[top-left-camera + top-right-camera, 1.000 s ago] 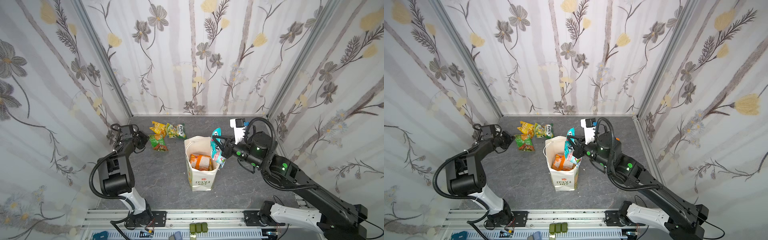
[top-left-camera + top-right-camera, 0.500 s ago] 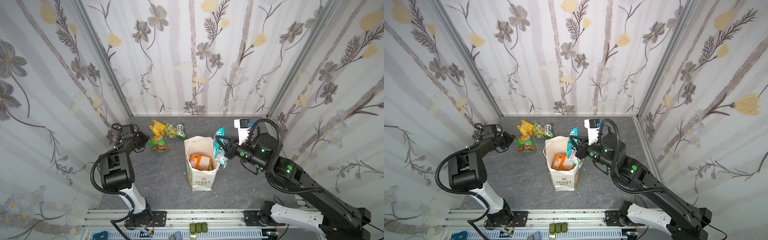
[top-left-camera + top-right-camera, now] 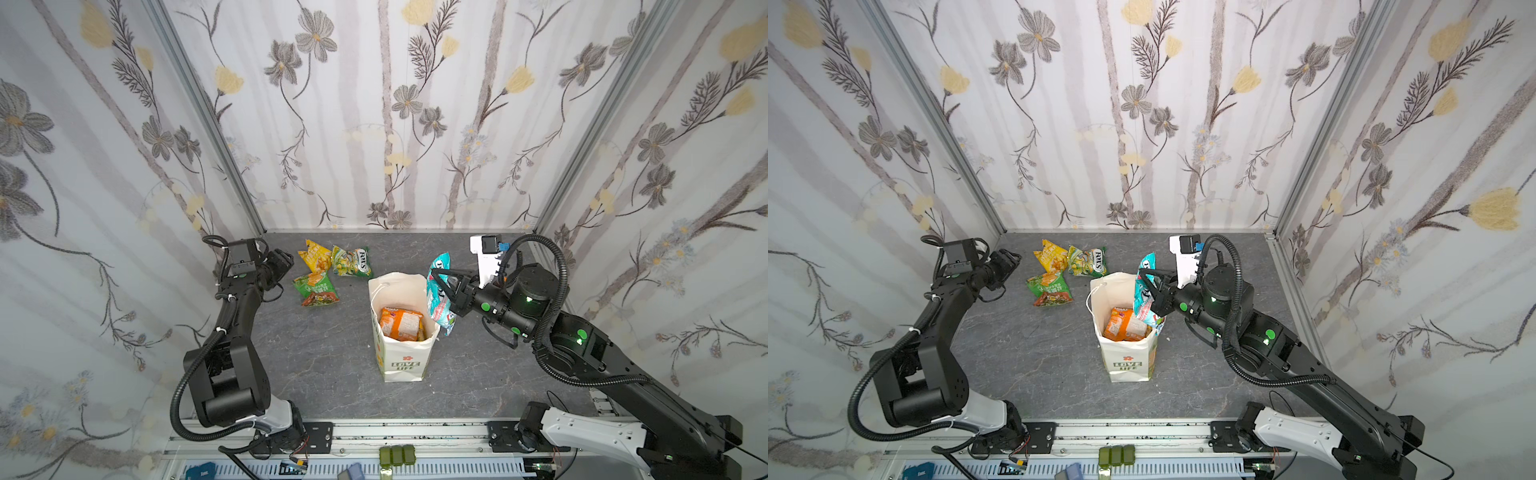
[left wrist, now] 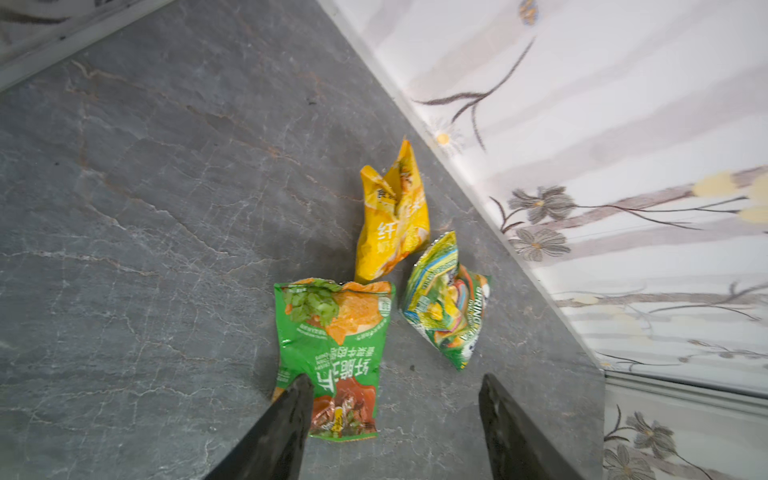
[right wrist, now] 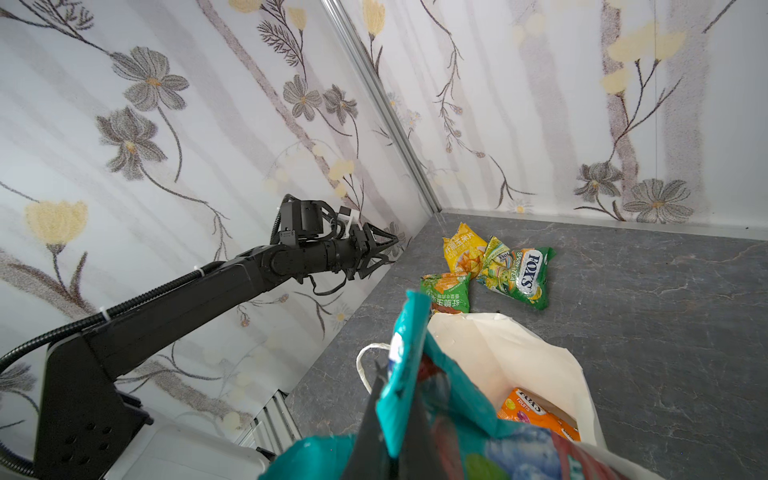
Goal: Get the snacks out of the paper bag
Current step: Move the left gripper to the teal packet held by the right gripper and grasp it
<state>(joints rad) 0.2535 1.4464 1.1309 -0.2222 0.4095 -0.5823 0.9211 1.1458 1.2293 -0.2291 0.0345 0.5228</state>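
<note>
Just above the paper bag's [image 3: 401,365] rim, the right claw [image 3: 442,286] is clamped on a teal packet [image 3: 436,309]: light, crinkly, slippery film, probably best held by its crimped seam. An orange packet [image 3: 401,323] lies inside the bag; the left claw [image 4: 395,378] hangs open over three snacks [image 4: 332,340] on the bench [image 3: 324,353]

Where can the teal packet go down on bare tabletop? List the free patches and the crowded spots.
Free: the grey tabletop left of the paper bag, the strip in front of it, and the patch behind it up to the back wall. Crowded: back left, where three snacks lie by the open left gripper.
</note>
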